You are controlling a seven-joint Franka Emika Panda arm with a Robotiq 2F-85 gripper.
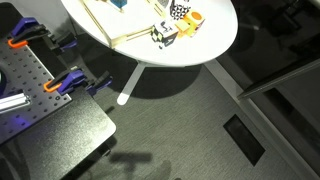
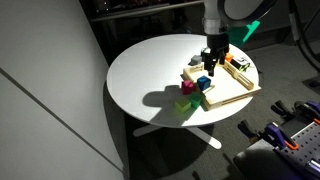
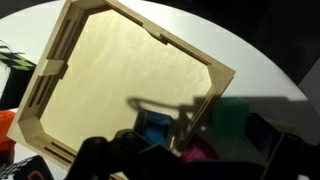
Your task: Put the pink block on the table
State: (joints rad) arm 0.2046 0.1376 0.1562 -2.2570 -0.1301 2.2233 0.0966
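In an exterior view the small pink-magenta block (image 2: 186,88) lay on the round white-topped table (image 2: 140,70), beside the shallow wooden tray (image 2: 232,93), under the black gripper (image 2: 212,68). In the wrist view the block (image 3: 196,153) was half hidden, its long axis unclear; I couldn't tell how the jaws stood. It looked light, rigid, best pinched across flat sides

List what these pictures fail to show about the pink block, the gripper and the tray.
- Pink block: too small in an exterior view; in the wrist view, half hidden in shadow beneath the gripper.
- Gripper: jaws dark and blurred in the wrist view, tiny in an exterior view; open or shut unclear.
- Wooden tray: cut off by the top edge in an exterior view.
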